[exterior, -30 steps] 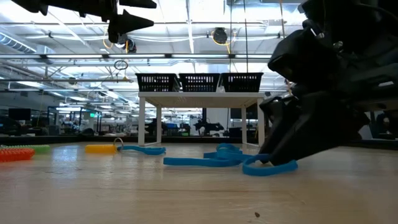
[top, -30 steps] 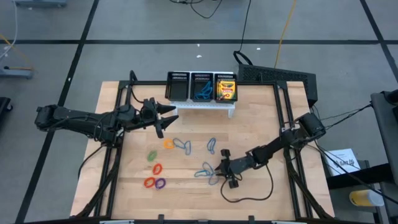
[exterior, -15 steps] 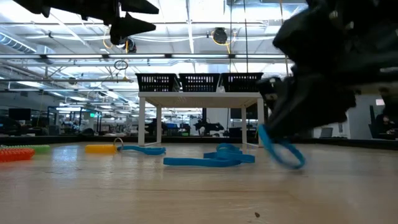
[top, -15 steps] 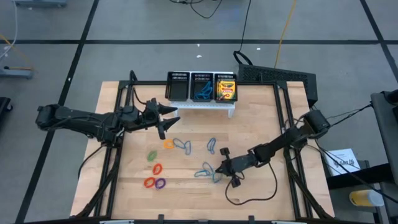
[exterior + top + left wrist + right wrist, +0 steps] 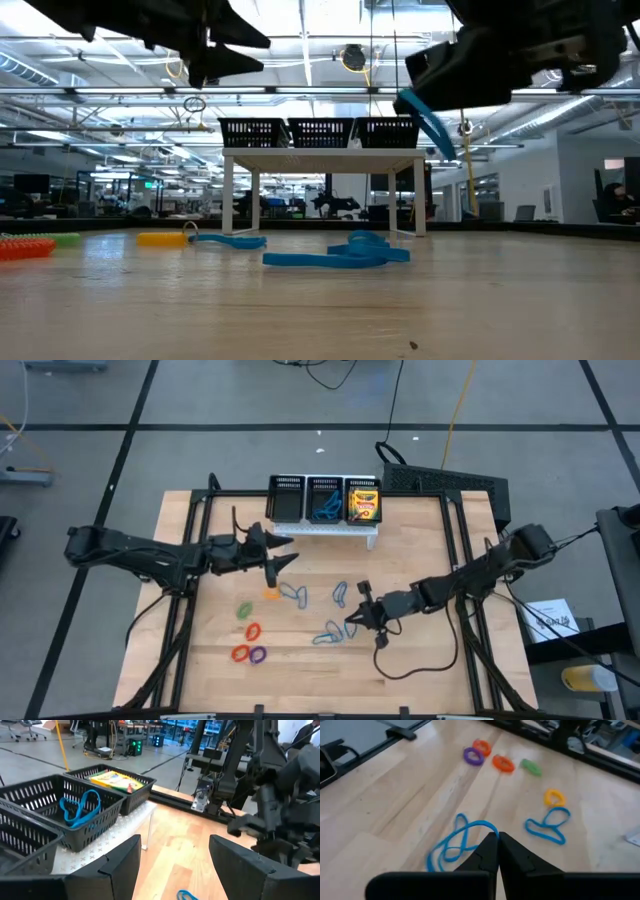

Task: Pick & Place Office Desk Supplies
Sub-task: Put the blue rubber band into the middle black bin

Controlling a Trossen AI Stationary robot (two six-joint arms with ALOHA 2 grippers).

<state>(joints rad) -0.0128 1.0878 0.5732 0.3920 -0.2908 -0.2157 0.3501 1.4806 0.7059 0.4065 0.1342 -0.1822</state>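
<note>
Three-bin black mesh organiser (image 5: 323, 499) seen at table's far edge: crayon box (image 5: 363, 503) in right bin, blue loops (image 5: 324, 508) in middle.

Left gripper (image 5: 281, 556) held above table, jaws spread.

Right gripper (image 5: 352, 619) pinched on one blue loop (image 5: 428, 116), lifted.

Blue loops on table (image 5: 318, 610): about four.

Small loops (image 5: 249, 633): five.

No text, label, brand name or number but "Crayola" can be read in any view. The yellow-and-green crayon box (image 5: 364, 504), at upper centre of the overhead view, has printing on its face, and its large letters read "Crayola".
</note>
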